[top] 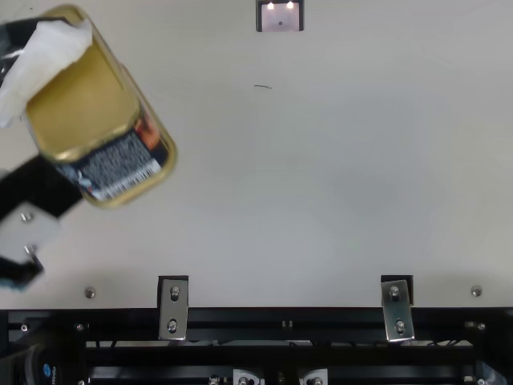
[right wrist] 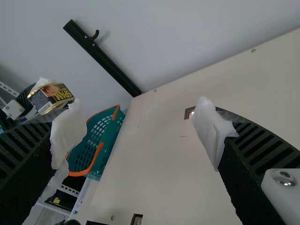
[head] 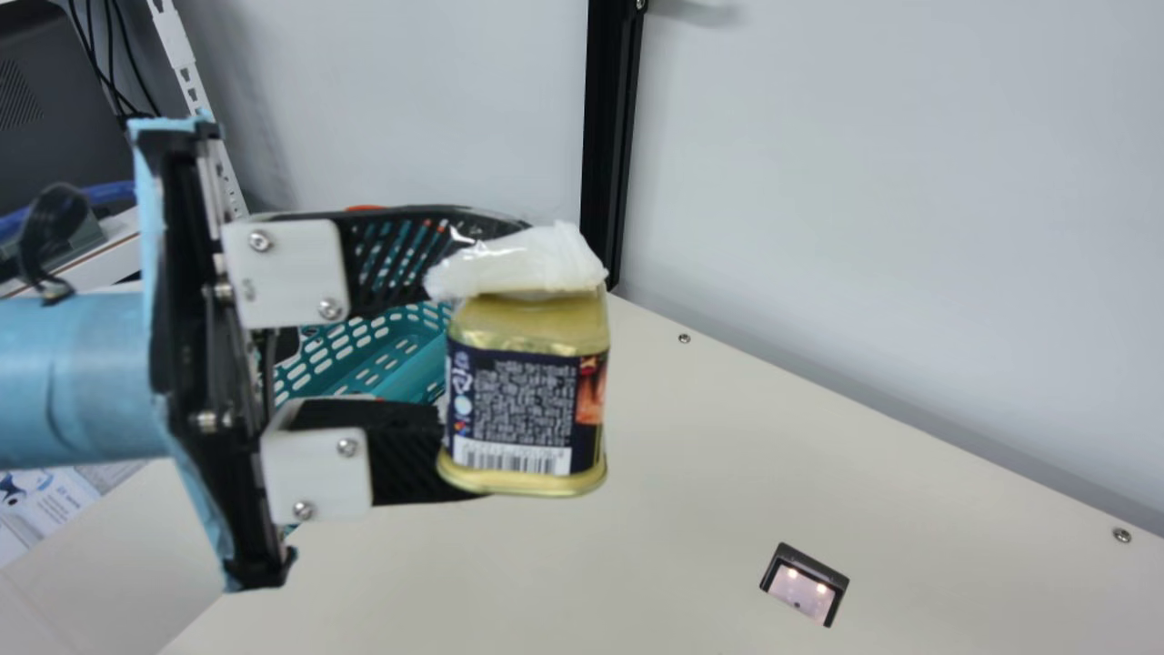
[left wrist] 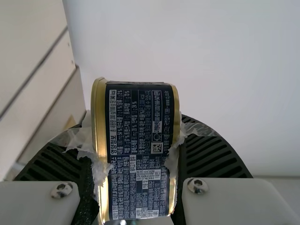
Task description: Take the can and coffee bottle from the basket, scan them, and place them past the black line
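Jaws of left gripper [head: 498,359] clamp can [head: 527,409] above table [head: 691,455].

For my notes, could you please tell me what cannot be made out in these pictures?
Main view: basket, partly behind the left tool.
Main view: fine print on the can, too small.
Top view: scanner, cut by the upper edge.
Top view: rear of the left tool, cut by the left edge.

1 basket [head: 405,356] left — 1 can [head: 526,400] before it — 1 scanner [head: 803,591] right.
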{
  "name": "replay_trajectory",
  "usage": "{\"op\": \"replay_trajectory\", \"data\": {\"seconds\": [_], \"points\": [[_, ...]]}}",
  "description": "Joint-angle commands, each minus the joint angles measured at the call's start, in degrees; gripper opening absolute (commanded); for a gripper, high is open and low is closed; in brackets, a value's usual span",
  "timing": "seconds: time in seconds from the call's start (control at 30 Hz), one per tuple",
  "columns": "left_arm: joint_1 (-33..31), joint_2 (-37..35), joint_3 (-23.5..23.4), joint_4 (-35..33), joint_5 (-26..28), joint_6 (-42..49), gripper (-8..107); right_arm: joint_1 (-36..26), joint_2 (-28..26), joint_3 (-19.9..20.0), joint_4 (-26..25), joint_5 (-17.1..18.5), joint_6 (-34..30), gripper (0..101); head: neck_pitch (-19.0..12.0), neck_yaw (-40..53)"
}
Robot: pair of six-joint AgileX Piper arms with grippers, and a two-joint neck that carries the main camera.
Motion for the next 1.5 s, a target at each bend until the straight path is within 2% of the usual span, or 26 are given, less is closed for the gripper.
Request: {"op": "replay_trajectory", "data": {"seconds": [0.0,0.17,0.3,0.47,0.77,1.0,1.1,1.13,1.17,1.27,1.47], "points": [[0.4,1.5,-0.8,3.4,-2.8,4.0,10,0.0,0.0,0.0,0.0,0.0,0.0,101,-1.0,0.6],[-1.3,5.0,-2.7,10.3,-10.4,12.3,10,0.0,0.0,0.0,0.0,0.0,0.0,101,-1.0,0.6],[-5.3,7.4,-3.3,12.6,-16.4,19.6,10,0.0,0.0,0.0,0.0,0.0,0.0,101,-0.8,0.4],[-11.3,9.0,-2.1,15.9,-25.0,29.7,10,0.0,0.0,0.0,0.0,0.0,0.0,101,1.8,-6.3],[-22.6,9.1,4.8,17.4,-40.4,45.9,10,0.0,0.0,0.0,0.0,0.0,0.0,101,5.4,-23.4],[-31.4,8.1,10.3,14.8,-52.0,58.8,10,0.0,0.0,0.0,0.0,0.0,0.0,101,8.0,-31.9],[-35.1,7.5,12.2,13.6,-56.6,62.7,10,0.0,0.0,0.0,0.0,0.0,0.0,101,8.0,-31.9],[-36.0,7.3,12.7,13.2,-57.1,63.1,10,0.0,0.0,0.0,0.0,0.0,0.0,101,8.0,-31.9],[-33.8,7.4,12.0,13.5,-54.2,60.3,10,0.0,0.0,0.0,0.0,0.0,0.0,101,8.0,-31.9],[-35.9,7.3,12.7,13.1,-56.7,62.9,10,0.0,0.0,0.0,0.0,0.0,0.0,101,8.0,-31.9],[-35.9,7.3,12.6,12.8,-57.2,63.1,10,0.0,0.0,0.0,0.0,0.0,0.0,101,8.0,-31.9]]}}
